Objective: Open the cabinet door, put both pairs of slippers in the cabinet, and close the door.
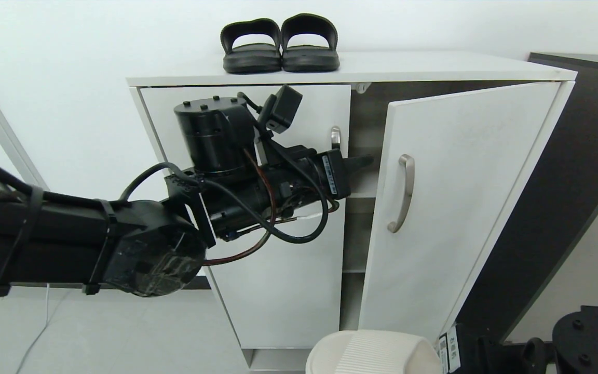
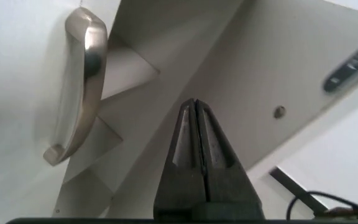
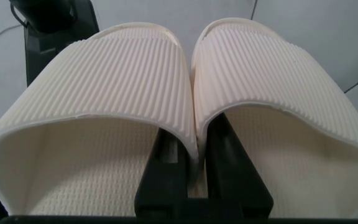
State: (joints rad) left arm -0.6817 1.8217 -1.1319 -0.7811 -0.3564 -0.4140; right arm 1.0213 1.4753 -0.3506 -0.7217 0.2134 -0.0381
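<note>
A: How much of the job can be counted as done?

B: Only part of the first step. The cabinet (image 1: 434, 67) is seen with its right door (image 1: 460, 208) swung partly out, so that a dark gap and the edges of the shelves (image 1: 364, 189) are exposed. The left door (image 1: 288, 291) is shut.

A: And where is the left gripper (image 1: 361, 162) placed?

B: It is held at the gap between the two doors, just beside the left door's handle (image 1: 335, 136). Its fingers are pressed together and nothing is gripped between them.

A: Are any slippers stored yet?

B: None are seen inside. The black slippers (image 1: 281, 44) are set side by side on top of the cabinet, close to the front edge, untouched. The cream slippers (image 1: 371, 353) are held low and near, in front of the cabinet's foot. The right gripper (image 3: 191, 186) is closed on them, one finger tucked under each strap, the inner walls of the pair pinched between.

A: So what is left?

B: By this judgement, nearly everything. The right door may need to be opened wider before a pair can be passed through. The cream pair is to be placed on a shelf, the black pair fetched down and stored too, and the door closed. Whether the present opening is wide enough cannot be told.
</note>
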